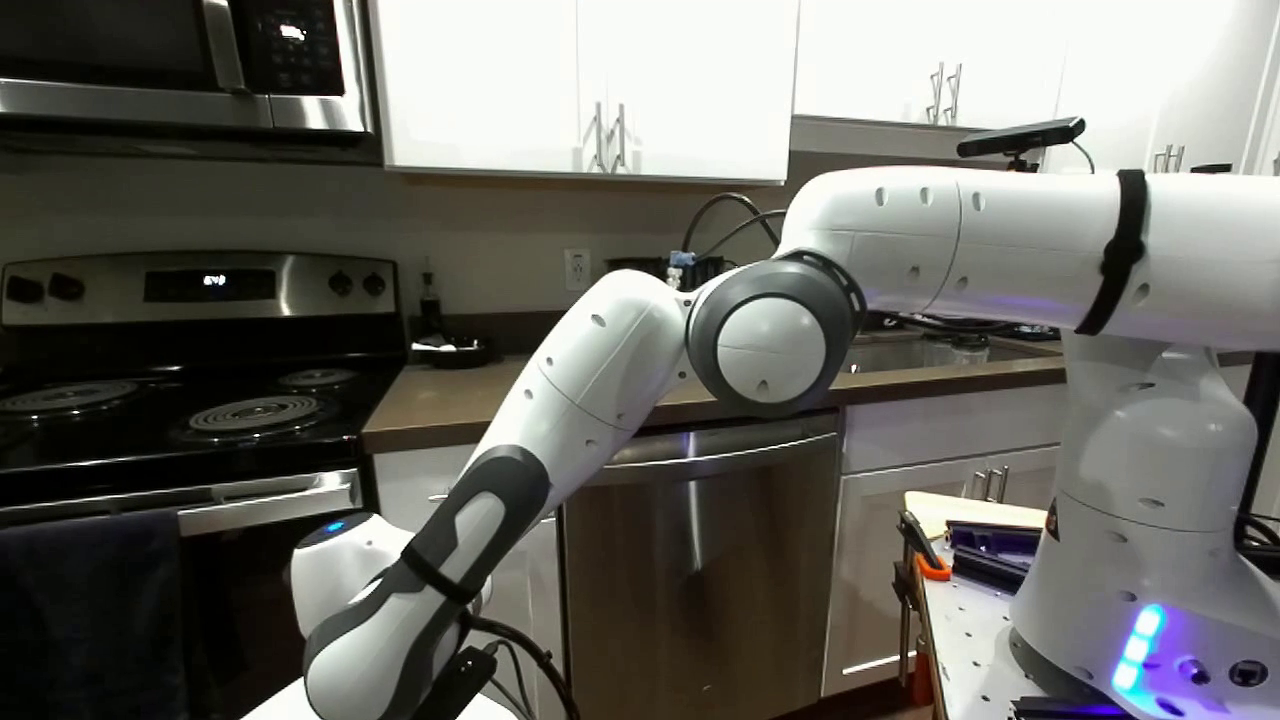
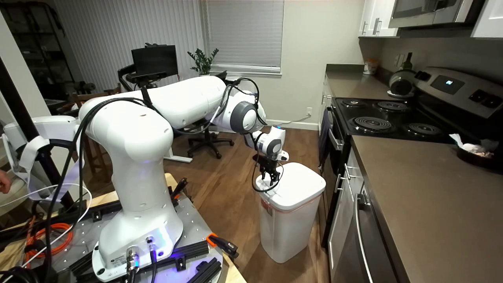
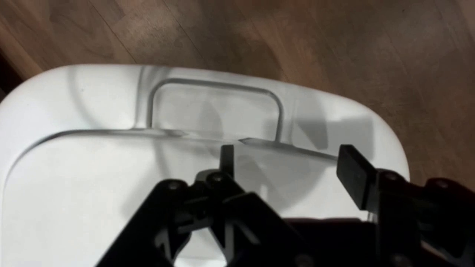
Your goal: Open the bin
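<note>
The white bin (image 2: 289, 232) stands upright on the wooden floor (image 2: 220, 200); its lid (image 2: 304, 181) is closed, so in my judgement the opening is not yet begun; the body looks like thin plastic, probably light and slightly flexible; the smooth top may be slippery, and a strong push could slide or tip the whole bin. For taking hold, the best place seems to be the rounded tab (image 3: 215, 107), which is outlined with a groove and borders the inner panel (image 3: 66, 193); whether it wants pressing or lifting, I cannot tell. The gripper (image 3: 288, 167) hangs over this end of the lid, its fingers (image 3: 354, 180) spread apart with nothing between them; if the tips touch the plastic, it is not clear. The floor looks hard and smooth, so perhaps it gives the bin little grip; the robot's table (image 2: 192, 220) is on one side, the cabinets (image 2: 341, 224) and the black stove (image 2: 397, 118) on the other; the brown counter (image 2: 424, 204) has the steel dishwasher (image 1: 700, 600) under it; farther back are a dark monitor (image 2: 157, 61) and a lowered blind (image 2: 245, 39).
</note>
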Controlling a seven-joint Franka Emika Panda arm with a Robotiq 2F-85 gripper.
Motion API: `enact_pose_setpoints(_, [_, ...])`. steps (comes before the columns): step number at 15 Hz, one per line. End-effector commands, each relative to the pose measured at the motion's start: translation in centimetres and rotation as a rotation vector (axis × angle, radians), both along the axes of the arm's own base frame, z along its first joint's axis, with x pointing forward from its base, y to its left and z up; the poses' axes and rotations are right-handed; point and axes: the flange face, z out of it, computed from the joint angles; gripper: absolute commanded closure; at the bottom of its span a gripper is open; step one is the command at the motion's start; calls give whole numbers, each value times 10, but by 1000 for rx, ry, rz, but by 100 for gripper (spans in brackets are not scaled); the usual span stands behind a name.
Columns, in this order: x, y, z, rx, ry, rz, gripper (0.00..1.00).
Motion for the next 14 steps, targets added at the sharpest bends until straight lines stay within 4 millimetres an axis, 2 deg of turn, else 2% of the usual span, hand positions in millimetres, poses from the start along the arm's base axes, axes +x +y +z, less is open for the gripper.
enact_pose_setpoints(1, [2,-6,5,14,11,-70,36])
enact_pose_setpoints(5, [-2,-13,2,26,25,-114,38])
enact_pose_setpoints(6, [-3,-15,0,32,29,-123,44])
enact_pose_setpoints(9, [-8,-19,-6,48,47,-149,45])
enact_pose_setpoints(12, [-15,-19,-11,51,63,-175,40])
enact_pose_setpoints(14, [-15,-21,-13,46,60,-195,46])
